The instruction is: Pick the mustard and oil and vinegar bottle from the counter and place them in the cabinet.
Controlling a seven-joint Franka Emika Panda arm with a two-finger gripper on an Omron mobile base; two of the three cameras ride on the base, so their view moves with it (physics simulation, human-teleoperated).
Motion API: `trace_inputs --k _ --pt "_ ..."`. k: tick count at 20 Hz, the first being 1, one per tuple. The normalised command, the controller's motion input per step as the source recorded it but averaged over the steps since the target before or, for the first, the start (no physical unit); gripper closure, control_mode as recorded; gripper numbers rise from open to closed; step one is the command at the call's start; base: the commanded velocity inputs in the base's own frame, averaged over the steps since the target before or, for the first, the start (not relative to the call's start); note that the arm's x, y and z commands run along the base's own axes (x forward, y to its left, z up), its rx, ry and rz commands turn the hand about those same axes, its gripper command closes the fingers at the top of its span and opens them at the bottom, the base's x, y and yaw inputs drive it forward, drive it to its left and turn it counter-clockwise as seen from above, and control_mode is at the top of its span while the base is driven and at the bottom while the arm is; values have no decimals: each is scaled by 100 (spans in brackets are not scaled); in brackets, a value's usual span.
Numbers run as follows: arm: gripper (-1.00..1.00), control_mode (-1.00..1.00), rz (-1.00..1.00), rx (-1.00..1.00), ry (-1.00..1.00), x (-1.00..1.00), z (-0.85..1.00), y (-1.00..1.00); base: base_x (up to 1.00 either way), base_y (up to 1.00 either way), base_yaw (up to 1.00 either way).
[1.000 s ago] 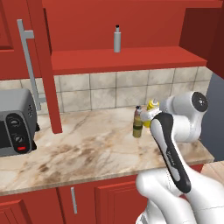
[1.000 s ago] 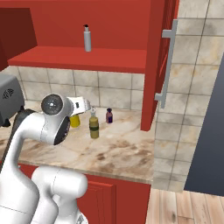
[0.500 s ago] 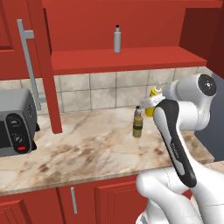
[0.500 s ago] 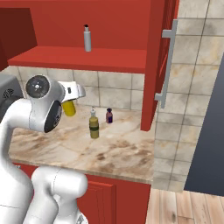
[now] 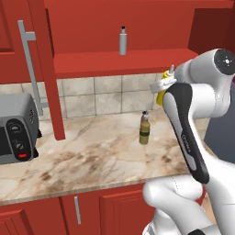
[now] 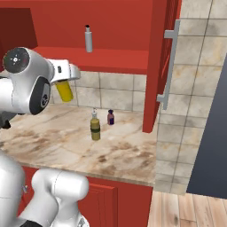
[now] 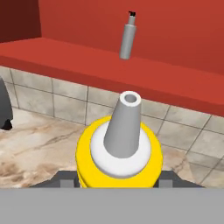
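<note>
Left base view: the mustard (image 5: 160, 95) hangs in the air beside the white arm, well above the counter (image 5: 92, 156); the oil and vinegar bottle (image 5: 144, 128) stands upright below it.

Right base view: the gripper (image 6: 63, 85) clamps the mustard (image 6: 64, 91) — below the cabinet (image 6: 111, 60) shelf.

Hand view: the mustard (image 7: 118, 155) sits between the fingers, nozzle toward the camera.

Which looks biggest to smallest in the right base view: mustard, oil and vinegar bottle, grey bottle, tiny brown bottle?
1. Oil and vinegar bottle, tallest as seen.
2. Mustard, partly hidden behind the tool.
3. Grey bottle on the cabinet shelf, much thinner than the mustard.
4. Tiny brown bottle, clearly smallest.
</note>
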Motion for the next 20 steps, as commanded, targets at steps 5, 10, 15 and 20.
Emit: trace_inputs --k 5,10,15,20 --pt "100 -100 -5 -1 -8 0 78 0 0 0 0" --pt "100 -100 -1 0 -12 0 62 0 0 0 0" --pt "100 -100 -1 0 -6 3 25 0 0 0 0" --pt "100 -100 0 0 -1 11 3 0 0 0 0"
